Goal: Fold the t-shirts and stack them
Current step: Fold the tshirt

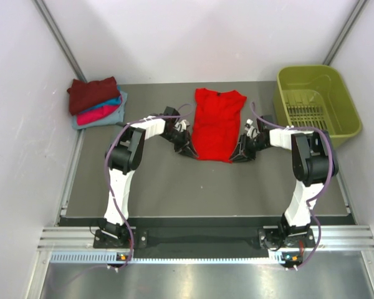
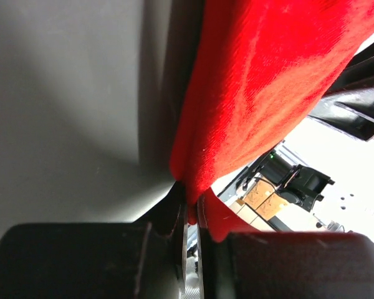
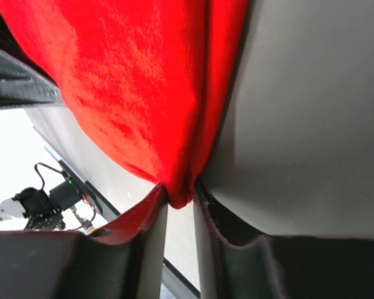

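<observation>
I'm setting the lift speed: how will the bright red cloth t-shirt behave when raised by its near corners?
Probably floppy: the bright red cloth t-shirt bunches into creases where the left gripper and right gripper pinch it. Likely light, being thin knit. Between the two grips it should sag, not stay flat.

Near table: bare surface in front of the red t-shirt; passage free.
Centre: red t-shirt spread out, left gripper and right gripper at its near corners.
Far left corner: stack of folded t-shirts close to the wall.
Far right corner: olive basket obstructs, just beside the right arm.
Between stack and red t-shirt: left arm obstructs.
</observation>
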`<state>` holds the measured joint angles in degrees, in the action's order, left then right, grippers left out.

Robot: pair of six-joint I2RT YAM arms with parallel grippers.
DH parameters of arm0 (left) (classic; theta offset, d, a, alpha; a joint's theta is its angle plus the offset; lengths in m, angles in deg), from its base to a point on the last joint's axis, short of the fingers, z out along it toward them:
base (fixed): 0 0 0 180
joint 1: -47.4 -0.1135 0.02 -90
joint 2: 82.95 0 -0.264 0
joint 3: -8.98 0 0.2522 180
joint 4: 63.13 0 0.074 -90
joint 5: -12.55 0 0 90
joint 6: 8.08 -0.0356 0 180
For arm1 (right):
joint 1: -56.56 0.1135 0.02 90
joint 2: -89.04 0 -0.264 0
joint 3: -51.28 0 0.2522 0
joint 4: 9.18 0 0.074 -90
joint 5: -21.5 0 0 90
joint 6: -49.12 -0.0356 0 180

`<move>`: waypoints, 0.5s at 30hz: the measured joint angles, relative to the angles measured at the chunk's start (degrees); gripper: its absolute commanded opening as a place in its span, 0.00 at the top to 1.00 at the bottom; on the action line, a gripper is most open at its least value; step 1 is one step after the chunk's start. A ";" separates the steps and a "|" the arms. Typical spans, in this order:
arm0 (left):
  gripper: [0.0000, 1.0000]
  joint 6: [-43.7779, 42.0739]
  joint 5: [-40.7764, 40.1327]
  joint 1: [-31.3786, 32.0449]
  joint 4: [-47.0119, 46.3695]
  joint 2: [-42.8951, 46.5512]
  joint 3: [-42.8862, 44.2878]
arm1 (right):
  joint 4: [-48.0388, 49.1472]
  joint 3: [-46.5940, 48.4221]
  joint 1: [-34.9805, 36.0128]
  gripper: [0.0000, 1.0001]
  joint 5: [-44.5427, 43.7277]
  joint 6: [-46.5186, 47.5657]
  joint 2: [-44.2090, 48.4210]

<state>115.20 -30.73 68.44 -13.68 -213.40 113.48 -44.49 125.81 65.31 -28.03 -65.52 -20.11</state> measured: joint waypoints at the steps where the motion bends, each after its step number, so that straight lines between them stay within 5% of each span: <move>1: 0.93 -0.09 0.04 -0.04 0.02 0.00 0.00 | 0.17 -0.37 0.02 0.86 0.07 -0.02 0.07; 4: 0.93 -0.81 -0.04 -0.17 0.35 0.11 0.00 | 0.72 -1.49 0.09 1.00 -0.09 -0.02 0.35; 15: 1.00 -8.50 -3.08 -0.35 6.47 2.49 1.03 | -2.93 -1.84 -0.72 1.00 -0.26 1.68 4.33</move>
<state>106.69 -33.81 68.09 -7.22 -210.91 114.51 -47.41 123.97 64.59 -28.29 -63.84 -15.78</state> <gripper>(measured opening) 0.102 0.014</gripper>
